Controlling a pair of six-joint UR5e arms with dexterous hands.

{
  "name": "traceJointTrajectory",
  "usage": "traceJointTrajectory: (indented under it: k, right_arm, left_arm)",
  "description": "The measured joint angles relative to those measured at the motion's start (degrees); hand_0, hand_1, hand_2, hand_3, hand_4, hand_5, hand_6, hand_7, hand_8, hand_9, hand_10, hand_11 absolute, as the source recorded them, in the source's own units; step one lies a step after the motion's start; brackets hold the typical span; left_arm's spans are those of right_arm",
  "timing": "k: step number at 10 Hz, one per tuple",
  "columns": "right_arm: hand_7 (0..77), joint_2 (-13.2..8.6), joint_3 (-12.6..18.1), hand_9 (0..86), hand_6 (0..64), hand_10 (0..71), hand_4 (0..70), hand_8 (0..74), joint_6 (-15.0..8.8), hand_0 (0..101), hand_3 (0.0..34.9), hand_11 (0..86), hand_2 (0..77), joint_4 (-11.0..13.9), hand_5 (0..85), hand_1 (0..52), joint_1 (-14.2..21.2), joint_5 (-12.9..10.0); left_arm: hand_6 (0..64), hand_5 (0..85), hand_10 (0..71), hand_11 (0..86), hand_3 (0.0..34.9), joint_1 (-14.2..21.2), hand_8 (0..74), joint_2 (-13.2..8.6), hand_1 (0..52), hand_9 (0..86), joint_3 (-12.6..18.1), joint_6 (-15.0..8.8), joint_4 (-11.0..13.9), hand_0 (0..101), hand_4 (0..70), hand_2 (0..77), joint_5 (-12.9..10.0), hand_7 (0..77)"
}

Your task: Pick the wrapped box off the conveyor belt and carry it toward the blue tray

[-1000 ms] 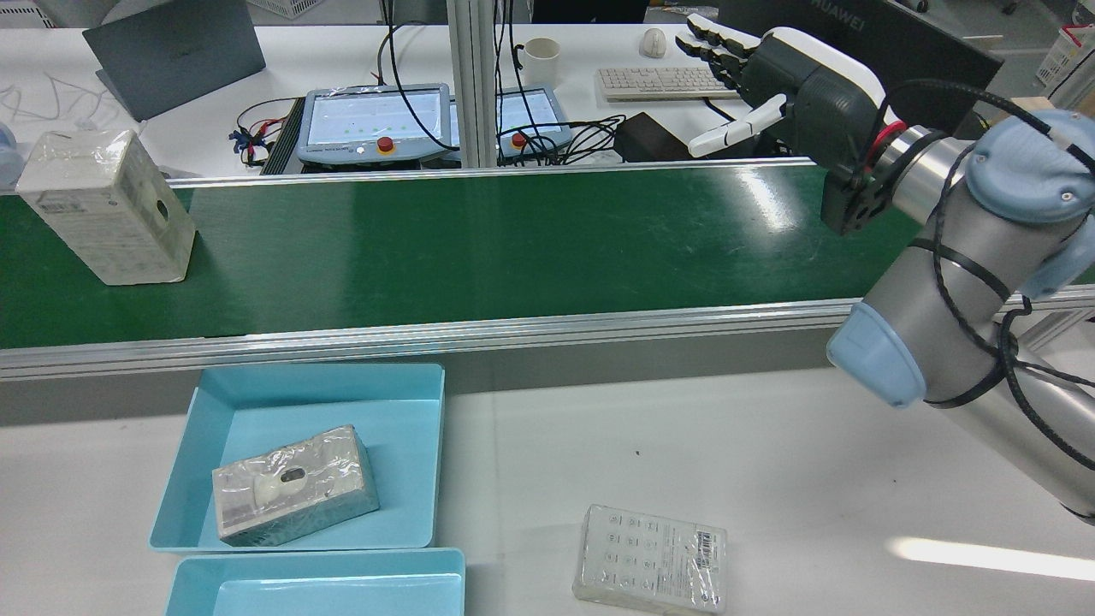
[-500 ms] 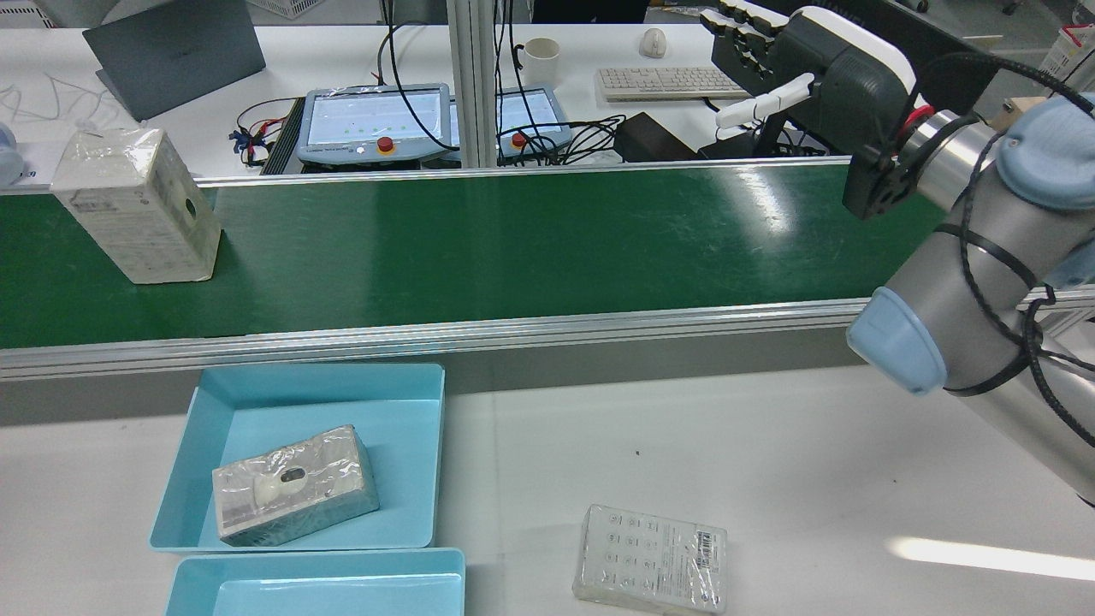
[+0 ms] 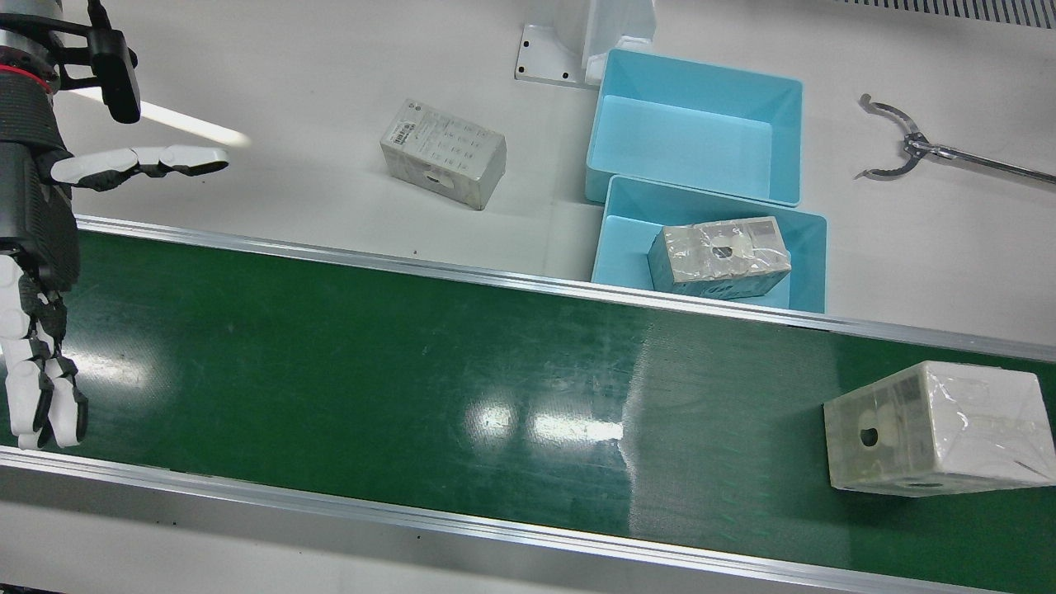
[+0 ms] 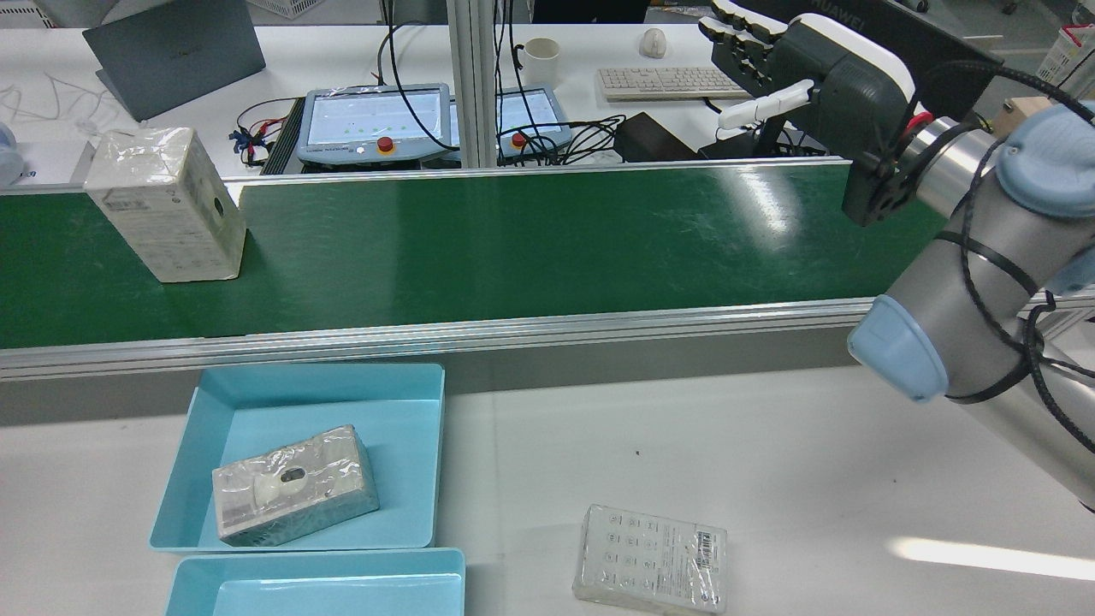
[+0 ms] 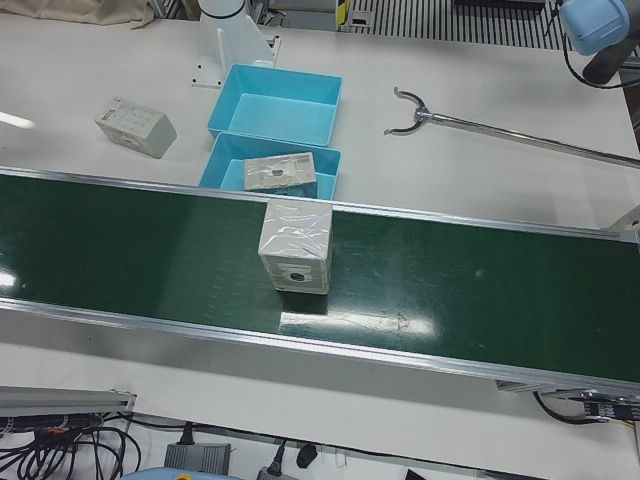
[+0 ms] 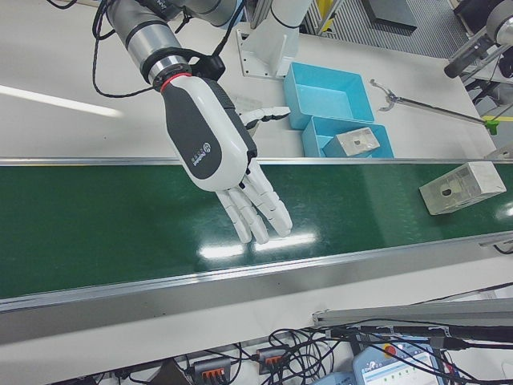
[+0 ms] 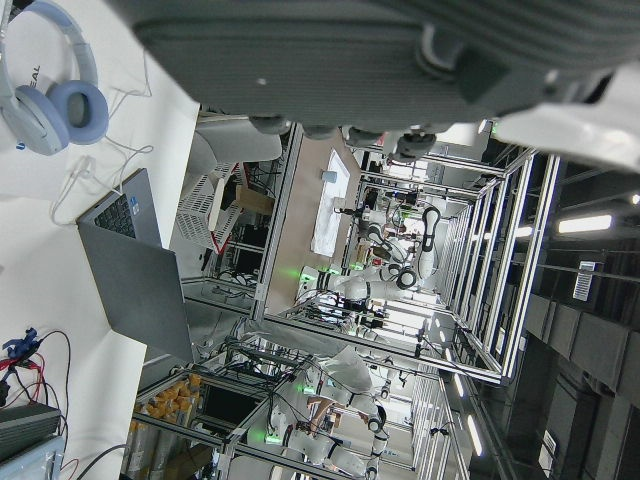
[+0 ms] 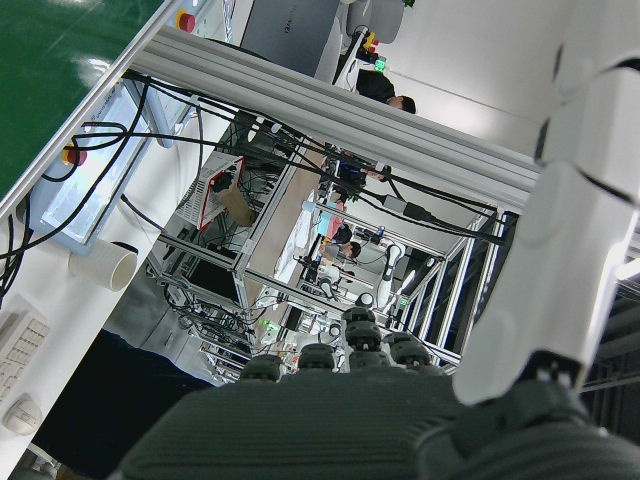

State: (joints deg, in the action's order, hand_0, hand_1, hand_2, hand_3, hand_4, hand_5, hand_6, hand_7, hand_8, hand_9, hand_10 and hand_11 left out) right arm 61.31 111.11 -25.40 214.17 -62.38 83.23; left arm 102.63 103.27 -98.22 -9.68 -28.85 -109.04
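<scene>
**Box on the belt, right hand far from it**

Trays first, nearest the robot's edge of the table: the blue tray [image 4: 257, 402] beside the belt's near rail already holds one wrapped pack [image 4: 293, 484], so your drop space is tight. Beyond it, the wrapped box [image 4: 167, 204] stands upright on the conveyor belt [image 4: 513, 239] toward the table's left end. Your right hand [image 6: 216, 152] hovers over the belt's right end, fingers spread wide, holding nothing. The left hand's own camera doesn't show how open it is. If the belt is running, reach late and the box could slip past you; its film may slide in your grip.
</scene>
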Motion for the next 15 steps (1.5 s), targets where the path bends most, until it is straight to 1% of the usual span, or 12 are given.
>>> traceJointTrajectory:
  k: [1, 2, 3, 7, 11, 15]
  right_arm:
    - [0.0, 0.0, 0.1, 1.6, 0.0, 0.0, 0.0, 1.1, 0.0, 42, 3.2, 1.6, 10.4, 0.0, 0.5, 9.3, 0.0, 0.0]
    - [0.0, 0.0, 0.2, 1.6, 0.0, 0.0, 0.0, 1.1, 0.0, 42, 3.1, 1.6, 8.7, 0.0, 0.5, 10.4, 0.0, 0.0]
    - [0.0, 0.0, 0.3, 1.6, 0.0, 0.0, 0.0, 1.1, 0.0, 41, 3.7, 1.6, 9.3, 0.0, 0.5, 9.3, 0.0, 0.0]
    - [0.0, 0.1, 0.2, 1.6, 0.0, 0.0, 0.0, 1.1, 0.0, 41, 3.7, 1.6, 9.3, 0.0, 0.0, 9.3, 0.6, 0.0]
    - [0.0, -0.4, -0.5, 1.6, 0.0, 0.0, 0.0, 1.1, -0.2, 41, 3.7, 1.6, 10.4, -0.1, 0.5, 10.4, 2.2, 0.0]
    - [0.0, -1.1, -1.5, 1.6, 0.0, 0.0, 0.0, 1.1, -0.1, 41, 3.7, 1.6, 10.4, -0.6, 0.0, 9.8, 3.5, -1.5]
  left_arm:
    - [0.0, 1.1, 0.0, 0.0, 0.0, 0.0, 0.0, 0.0, 0.0, 0.0, 0.0, 0.0, 0.0, 0, 0.0, 1.1, 0.0, 0.0]
    - [0.0, 1.1, 0.5, 0.0, 0.0, 0.0, 0.0, 0.0, 0.0, 0.0, 0.0, 0.0, 0.0, 0, 0.0, 0.5, 0.0, 0.0]
    - [0.0, 1.1, 0.5, 0.0, 0.0, 0.0, 0.0, 0.0, 0.0, 0.0, 0.0, 0.0, 0.0, 0, 0.0, 1.1, 0.0, 0.5]
    - [0.0, 1.1, 0.5, 0.0, 0.0, 0.0, 0.0, 0.0, 0.0, 0.0, 0.0, 0.0, 0.0, 0, 0.0, 0.5, 0.0, 0.0]
    - [0.0, 1.1, 0.5, 0.0, 0.0, 0.0, 0.0, 0.0, 0.0, 0.0, 0.0, 0.0, 0.0, 0, 0.0, 0.5, 0.0, 0.0]
    - [0.0, 1.1, 0.0, 0.0, 0.0, 0.0, 0.0, 0.0, 0.0, 0.0, 0.0, 0.0, 0.0, 0, 0.0, 0.5, 0.0, 0.0]
